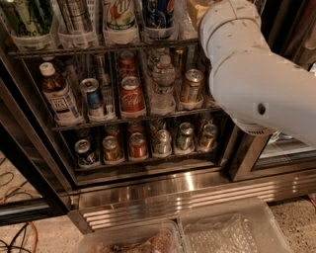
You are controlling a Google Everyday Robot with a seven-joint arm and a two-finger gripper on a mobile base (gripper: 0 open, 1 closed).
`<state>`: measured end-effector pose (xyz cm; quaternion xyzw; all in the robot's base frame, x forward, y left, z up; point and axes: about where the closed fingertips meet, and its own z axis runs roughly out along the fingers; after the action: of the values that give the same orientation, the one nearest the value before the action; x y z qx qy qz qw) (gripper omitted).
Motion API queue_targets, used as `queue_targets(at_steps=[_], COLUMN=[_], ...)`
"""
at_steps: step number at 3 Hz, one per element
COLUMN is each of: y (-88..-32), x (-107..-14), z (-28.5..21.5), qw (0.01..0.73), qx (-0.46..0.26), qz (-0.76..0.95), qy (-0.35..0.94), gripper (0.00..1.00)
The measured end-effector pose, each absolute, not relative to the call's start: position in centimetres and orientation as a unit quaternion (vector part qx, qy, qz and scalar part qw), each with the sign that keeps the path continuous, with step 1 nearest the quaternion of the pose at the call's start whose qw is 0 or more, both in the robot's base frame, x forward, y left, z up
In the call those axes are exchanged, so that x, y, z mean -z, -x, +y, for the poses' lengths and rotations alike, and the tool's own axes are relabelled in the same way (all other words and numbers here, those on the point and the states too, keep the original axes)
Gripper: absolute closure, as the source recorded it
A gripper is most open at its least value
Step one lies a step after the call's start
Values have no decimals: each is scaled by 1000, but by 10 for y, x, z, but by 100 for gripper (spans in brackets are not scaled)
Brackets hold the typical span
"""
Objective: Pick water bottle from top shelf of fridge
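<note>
The fridge [173, 193] stands open in front of me. Its top shelf [98, 50] carries tall cans in clear cup holders. My white arm [256, 84] reaches up to the right end of that shelf. The gripper is hidden behind the arm's upper end at the frame's top edge. A strip of clear plastic [183, 22] shows between the blue can [158, 15] and the arm; I cannot tell whether it is the large water bottle. A smaller white-capped water bottle [163, 81] stands on the middle rack.
Short cans fill the middle [131, 94] and lower [138, 146] racks. A brown bottle [57, 94] stands at middle left. The black door frame [245, 155] is under my arm. Two clear bins [232, 230] lie on the floor below. Cables [15, 190] lie at left.
</note>
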<state>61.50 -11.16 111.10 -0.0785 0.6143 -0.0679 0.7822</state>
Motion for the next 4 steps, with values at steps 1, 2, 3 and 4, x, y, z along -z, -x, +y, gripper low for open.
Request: queue_targets(at_steps=[1,2,3,4], y=[-606,-592,-583,-577], x=[-1107,-1099,-1093,-1090], z=[-109,-105,-103,-100], qw=[778,770,763,761], qx=[68,68,66,63], qz=[618,627,634,637], qy=[89,99,103,108], gripper=[100,100,100,100])
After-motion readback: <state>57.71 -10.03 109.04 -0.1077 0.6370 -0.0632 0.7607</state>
